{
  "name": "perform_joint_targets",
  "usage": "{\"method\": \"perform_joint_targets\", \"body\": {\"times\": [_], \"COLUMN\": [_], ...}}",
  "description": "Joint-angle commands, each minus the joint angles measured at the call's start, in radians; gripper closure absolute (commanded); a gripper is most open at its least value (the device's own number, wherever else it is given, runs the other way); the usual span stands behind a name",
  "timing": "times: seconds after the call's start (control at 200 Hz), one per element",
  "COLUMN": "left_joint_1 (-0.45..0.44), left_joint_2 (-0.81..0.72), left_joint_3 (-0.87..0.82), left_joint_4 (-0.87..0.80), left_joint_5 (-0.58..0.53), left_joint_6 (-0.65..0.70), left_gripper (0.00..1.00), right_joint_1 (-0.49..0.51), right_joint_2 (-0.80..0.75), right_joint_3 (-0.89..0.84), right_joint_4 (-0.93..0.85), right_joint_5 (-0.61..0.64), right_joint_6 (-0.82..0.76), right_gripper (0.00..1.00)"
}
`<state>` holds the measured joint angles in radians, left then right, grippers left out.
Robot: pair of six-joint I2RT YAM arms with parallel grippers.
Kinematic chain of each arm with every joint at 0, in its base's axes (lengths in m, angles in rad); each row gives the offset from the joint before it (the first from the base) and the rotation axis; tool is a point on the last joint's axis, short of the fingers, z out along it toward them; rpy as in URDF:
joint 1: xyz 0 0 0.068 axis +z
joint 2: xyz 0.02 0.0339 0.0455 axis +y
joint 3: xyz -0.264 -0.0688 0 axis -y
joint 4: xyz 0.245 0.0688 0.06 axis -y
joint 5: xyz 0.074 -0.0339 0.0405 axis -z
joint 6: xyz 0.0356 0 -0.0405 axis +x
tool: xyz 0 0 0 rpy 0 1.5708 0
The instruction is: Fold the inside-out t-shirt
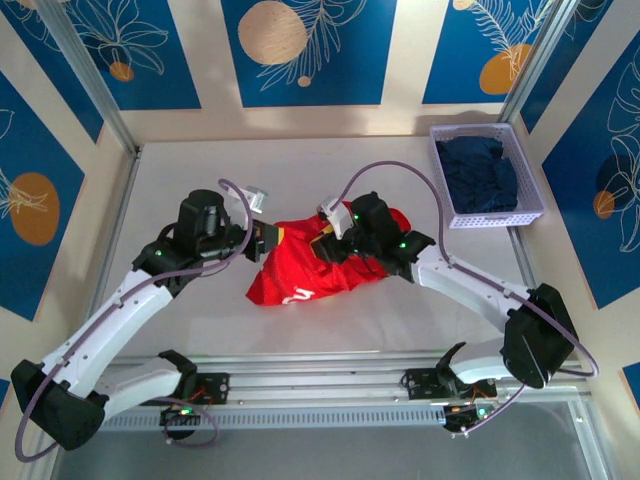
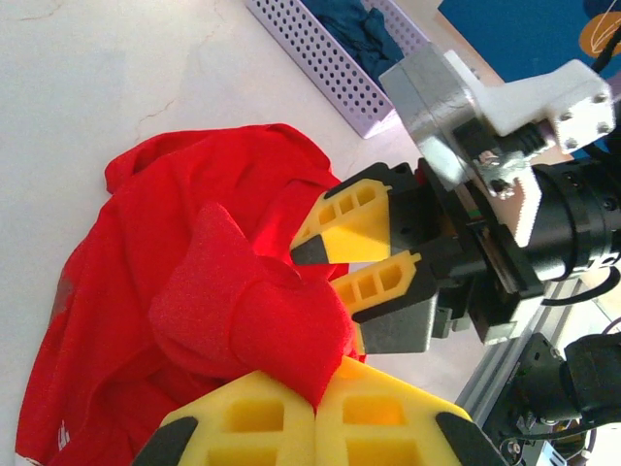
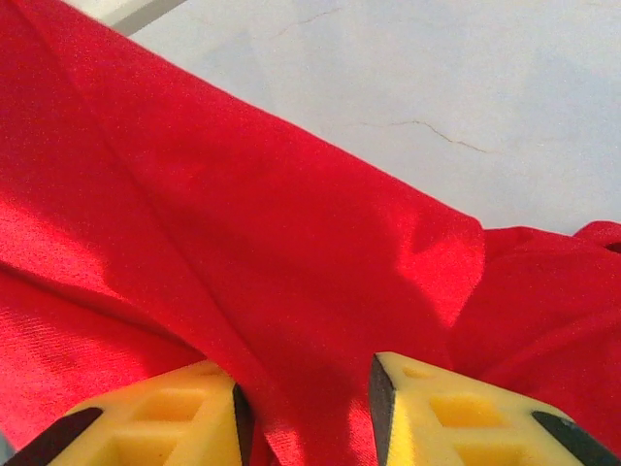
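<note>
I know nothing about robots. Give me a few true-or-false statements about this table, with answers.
1. The t-shirt lies crumpled on the table. True.
2. The basket is empty. False: a navy garment lies in it.
3. The left gripper is pinching red cloth. True.
4. The basket stands at the table's near left corner. False: it is at the far right corner.
5. The right gripper hangs over the basket. False: it is at the t-shirt, fingers apart with red cloth between them.
</note>
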<state>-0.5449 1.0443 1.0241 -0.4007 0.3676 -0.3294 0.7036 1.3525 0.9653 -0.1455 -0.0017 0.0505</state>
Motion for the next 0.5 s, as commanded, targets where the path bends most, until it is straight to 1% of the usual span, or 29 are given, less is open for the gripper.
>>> {"method": "perform_joint_targets", "body": {"times": [0.0,0.045,0.1,0.16,0.215,0.28,0.34,0.38,0.445,0.495], "left_joint_1": [0.008,0.008,0.008,0.008,0.008,0.008,0.008,0.008,0.008,0.008], "left_joint_2": [-0.006,-0.007,-0.007,-0.007,-0.007,-0.005,0.006,0.021,0.052,0.077], "left_joint_3": [0.031,0.031,0.032,0.031,0.028,0.027,0.027,0.027,0.03,0.031], "left_joint_4": [0.023,0.023,0.021,0.017,0.004,-0.028,-0.067,-0.089,-0.102,-0.1], "left_joint_5": [0.034,0.034,0.032,0.023,-0.009,-0.096,-0.242,-0.31,-0.361,-0.383], "left_joint_6": [0.03,0.031,0.032,0.036,0.039,0.038,0.022,0.018,0.024,0.029], "left_gripper": [1.0,1.0,1.0,1.0,1.0,1.0,1.0,1.0,1.0,1.0], "right_joint_1": [-0.006,-0.006,-0.006,-0.009,-0.018,-0.035,-0.064,-0.082,-0.11,-0.121], "right_joint_2": [0.032,0.042,0.052,0.053,0.04,0.008,-0.038,-0.068,-0.117,-0.138], "right_joint_3": [0.026,0.023,0.022,0.028,0.034,0.036,0.029,0.019,0.001,-0.008], "right_joint_4": [-0.017,-0.011,-0.002,0.001,-0.002,-0.009,-0.008,0.004,0.038,0.057], "right_joint_5": [0.022,0.021,0.011,-0.013,-0.05,-0.105,-0.185,-0.242,-0.333,-0.378], "right_joint_6": [-0.029,-0.024,-0.014,0.004,0.025,0.055,0.104,0.141,0.202,0.236], "right_gripper": [0.63,0.64,0.68,0.77,0.86,0.93,0.98,1.0,1.0,1.0]}}
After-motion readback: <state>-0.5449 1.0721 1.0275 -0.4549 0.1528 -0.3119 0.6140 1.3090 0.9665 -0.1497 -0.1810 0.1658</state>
